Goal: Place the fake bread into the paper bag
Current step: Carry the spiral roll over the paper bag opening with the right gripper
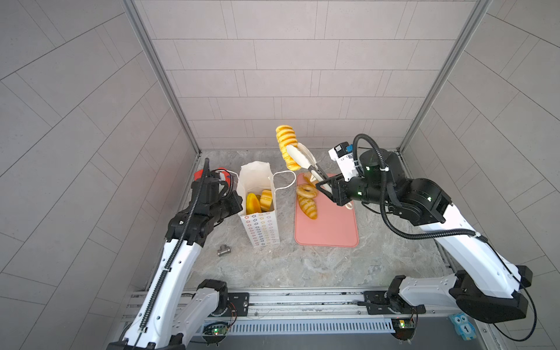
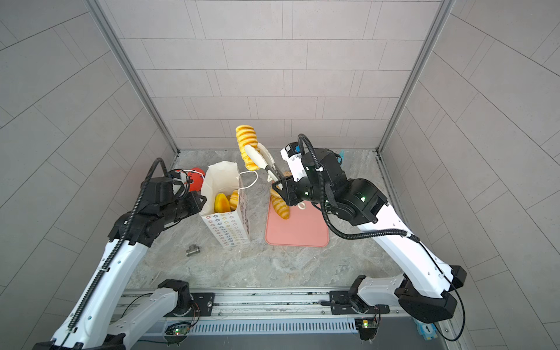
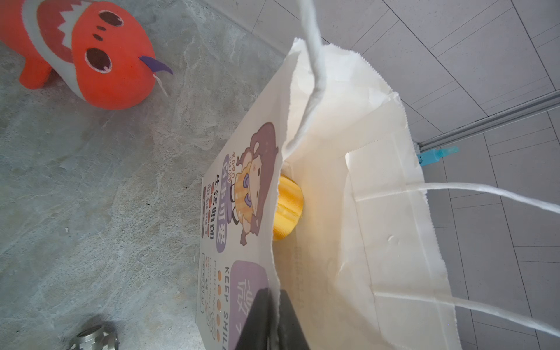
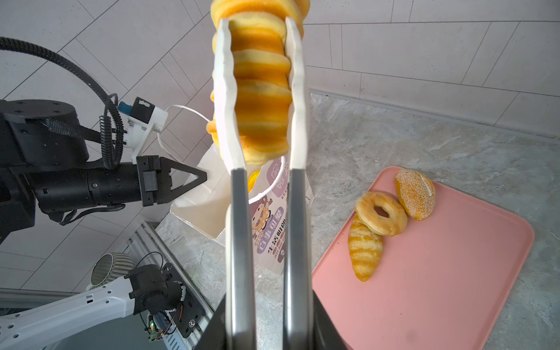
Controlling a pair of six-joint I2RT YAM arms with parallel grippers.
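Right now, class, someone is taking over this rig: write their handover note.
Left gripper: shut on the rim of the bag, which stands upright.
Right gripper: shut on tongs that clamp the loaf, raised in the air near the bag.
Done: at least two breads in the bag.
Left: the loaf, then the donut, sesame bun and roll on the tray.

Glossy fake bread [image 4: 260,91], matt creased paper bag [image 3: 378,212], smooth pink tray [image 4: 439,272], stone-look tabletop [image 1: 303,266].
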